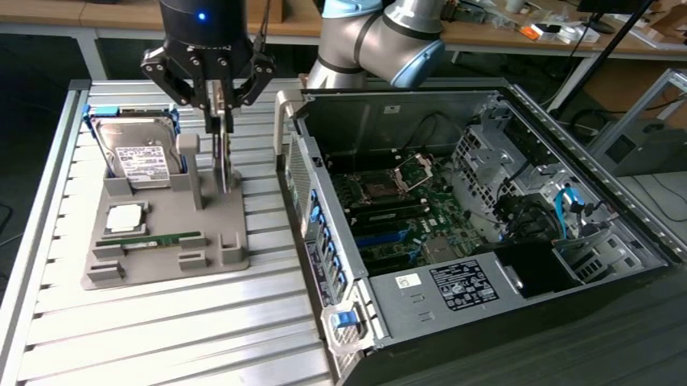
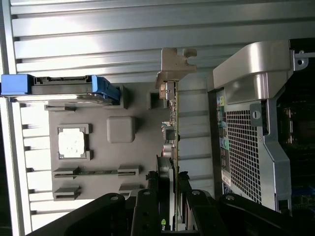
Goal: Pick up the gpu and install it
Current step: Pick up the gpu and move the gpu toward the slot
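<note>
Held upright, lifted out of its slot in the grey tray (image 1: 161, 259), the gpu (image 1: 224, 165) hangs just beside the open computer case (image 1: 419, 293), with the gripper (image 1: 220, 129) directly above it. The jaws look closed on the card's upper edge, one finger on each flat face. I judge the card to be light and stiff but fragile: a thin board with exposed parts and a metal bracket at one end, best pinched by its bare edge and kept upright so it does not twist in the grip. The tray holds a hard drive (image 1: 137, 157) with blue rails, a processor chip (image 1: 125, 217) and a memory stick (image 1: 150, 238). Inside the case lies the motherboard (image 1: 397, 217)
</note>
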Robot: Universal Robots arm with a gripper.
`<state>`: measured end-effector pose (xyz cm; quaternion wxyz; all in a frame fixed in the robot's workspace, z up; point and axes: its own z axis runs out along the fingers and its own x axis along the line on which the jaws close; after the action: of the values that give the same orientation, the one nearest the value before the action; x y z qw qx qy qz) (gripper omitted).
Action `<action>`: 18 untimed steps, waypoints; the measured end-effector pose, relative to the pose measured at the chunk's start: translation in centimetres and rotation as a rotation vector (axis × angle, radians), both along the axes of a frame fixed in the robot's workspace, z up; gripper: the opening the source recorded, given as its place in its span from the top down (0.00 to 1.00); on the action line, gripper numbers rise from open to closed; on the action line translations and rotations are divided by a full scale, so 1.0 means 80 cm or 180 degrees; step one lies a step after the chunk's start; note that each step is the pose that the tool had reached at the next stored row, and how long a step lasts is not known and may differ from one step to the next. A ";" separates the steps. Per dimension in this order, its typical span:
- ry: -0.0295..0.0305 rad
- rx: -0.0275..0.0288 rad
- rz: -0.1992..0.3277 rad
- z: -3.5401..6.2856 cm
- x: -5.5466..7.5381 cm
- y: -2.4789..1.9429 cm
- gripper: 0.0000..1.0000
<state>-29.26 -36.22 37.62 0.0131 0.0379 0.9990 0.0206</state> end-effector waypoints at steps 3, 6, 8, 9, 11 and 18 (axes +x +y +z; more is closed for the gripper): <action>0.0000 0.0000 0.0000 0.003 0.000 0.0000 0.73; 0.0000 0.0000 0.0000 0.005 0.000 0.0000 0.73; 0.0000 0.0000 0.0000 0.006 0.000 0.0000 0.73; 0.0000 0.0000 0.0000 0.007 0.000 0.0000 0.73; 0.0000 0.0000 0.0000 0.008 0.000 0.0000 0.73; 0.0000 0.0000 0.0000 0.011 0.000 0.0000 0.73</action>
<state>-29.26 -36.22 38.46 0.0131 0.0379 0.9990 0.0205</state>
